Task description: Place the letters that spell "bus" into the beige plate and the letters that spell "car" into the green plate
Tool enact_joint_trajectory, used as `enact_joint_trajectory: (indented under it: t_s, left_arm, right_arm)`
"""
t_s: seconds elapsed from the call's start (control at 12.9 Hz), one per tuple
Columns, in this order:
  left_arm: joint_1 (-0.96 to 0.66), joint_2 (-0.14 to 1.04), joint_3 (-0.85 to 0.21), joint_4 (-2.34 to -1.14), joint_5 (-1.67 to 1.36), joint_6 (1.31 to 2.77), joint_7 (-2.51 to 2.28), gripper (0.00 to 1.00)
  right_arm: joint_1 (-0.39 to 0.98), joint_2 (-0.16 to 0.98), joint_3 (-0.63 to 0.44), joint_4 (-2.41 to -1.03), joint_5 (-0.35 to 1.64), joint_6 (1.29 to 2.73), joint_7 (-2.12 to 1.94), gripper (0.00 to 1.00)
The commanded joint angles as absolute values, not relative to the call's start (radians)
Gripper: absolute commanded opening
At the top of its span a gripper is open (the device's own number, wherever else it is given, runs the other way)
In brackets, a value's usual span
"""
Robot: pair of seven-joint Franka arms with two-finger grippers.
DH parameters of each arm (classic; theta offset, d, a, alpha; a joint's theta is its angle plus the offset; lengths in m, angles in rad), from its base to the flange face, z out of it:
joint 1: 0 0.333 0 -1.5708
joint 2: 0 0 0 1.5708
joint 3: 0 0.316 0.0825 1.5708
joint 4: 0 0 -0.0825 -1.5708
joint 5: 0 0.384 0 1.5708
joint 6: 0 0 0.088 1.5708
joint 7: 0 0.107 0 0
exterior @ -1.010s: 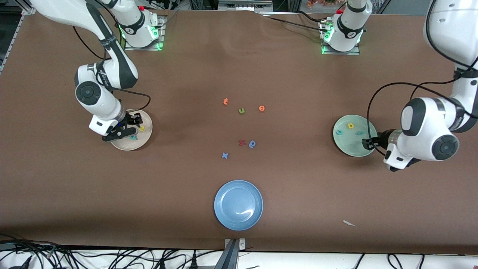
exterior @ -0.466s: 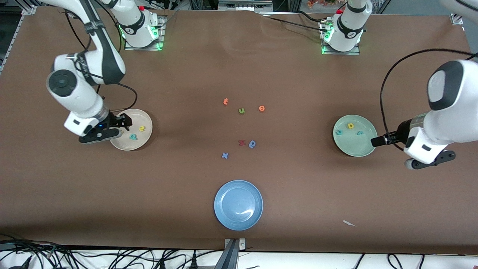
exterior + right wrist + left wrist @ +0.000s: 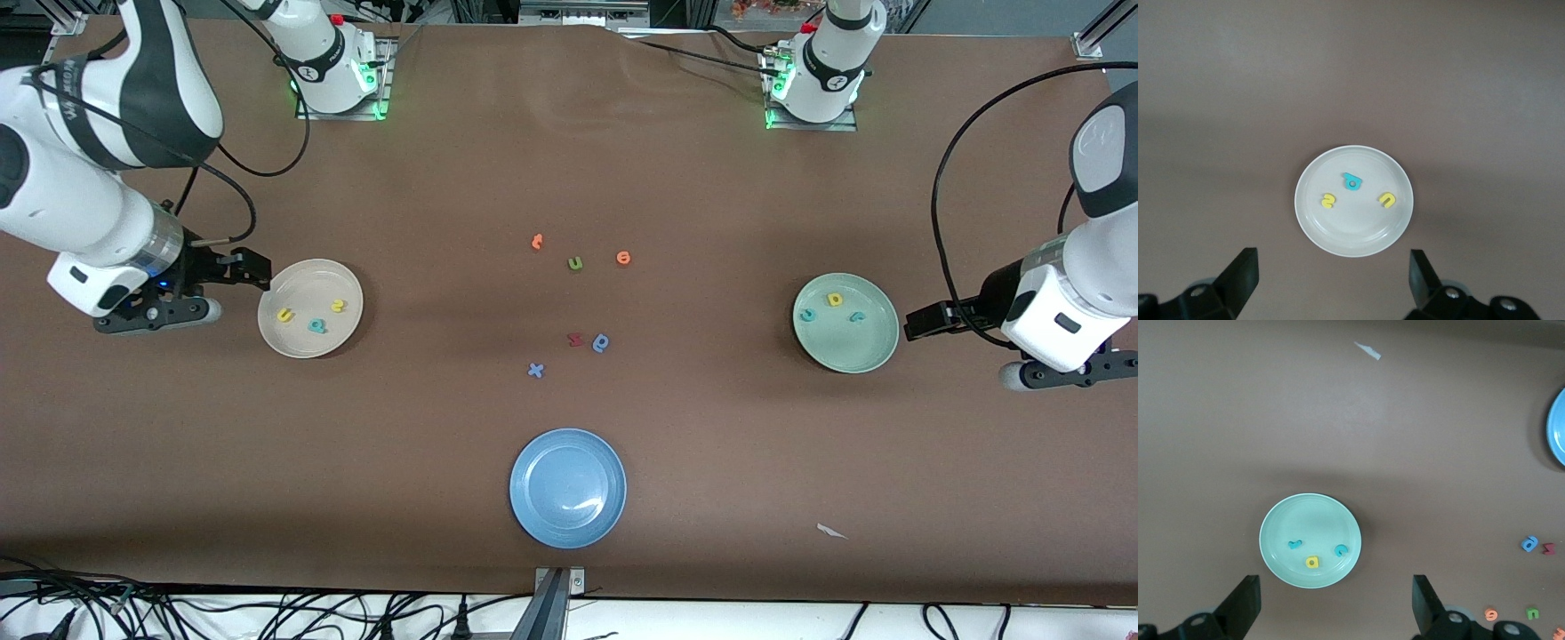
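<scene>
The beige plate (image 3: 307,286) holds a yellow "u" (image 3: 284,315), a teal "b" (image 3: 316,325) and a yellow "s" (image 3: 338,305). My right gripper (image 3: 252,270) hangs open and empty over bare table beside that plate, toward the right arm's end. The right wrist view looks down on the beige plate (image 3: 1351,230) between the spread fingers of the right gripper (image 3: 1331,280). The green plate (image 3: 845,351) holds a teal "c" (image 3: 807,315), a yellow "a" (image 3: 834,300) and a teal "r" (image 3: 856,316). My left gripper (image 3: 923,321) is open and empty beside it, also seen as the left gripper (image 3: 1335,607) near the green plate (image 3: 1308,520).
A blue plate (image 3: 567,487) sits near the front edge. In mid-table lie loose letters: two orange ones (image 3: 537,241), an olive "u" (image 3: 575,263), a red one (image 3: 575,339), a blue rounded one (image 3: 601,342) and a blue "x" (image 3: 535,370). A white scrap (image 3: 831,531) lies nearer the front.
Both grippers opened over their plates, then rose and drew back toward the table ends. Three letters each stay in the beige and green plates.
</scene>
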State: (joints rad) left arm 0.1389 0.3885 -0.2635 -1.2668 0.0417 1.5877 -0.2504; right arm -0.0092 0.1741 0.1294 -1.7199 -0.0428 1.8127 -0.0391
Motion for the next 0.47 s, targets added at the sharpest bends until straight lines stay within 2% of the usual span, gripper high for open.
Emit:
enact_joint_trajectory:
  t_s: [0.0, 0.39]
  left_arm:
    - [0.106, 0.367, -0.267, -1.226, 0.069, 1.554, -0.230, 1.00]
    - [0.091, 0.345, -0.267, -1.230, 0.069, 1.545, -0.236, 1.00]
  right_arm:
    - [-0.017, 0.201, 0.130, -1.608, -0.031, 1.677, -0.040, 1.00]
    - [-0.012, 0.213, 0.115, -1.545, -0.029, 1.597, -0.041, 1.00]
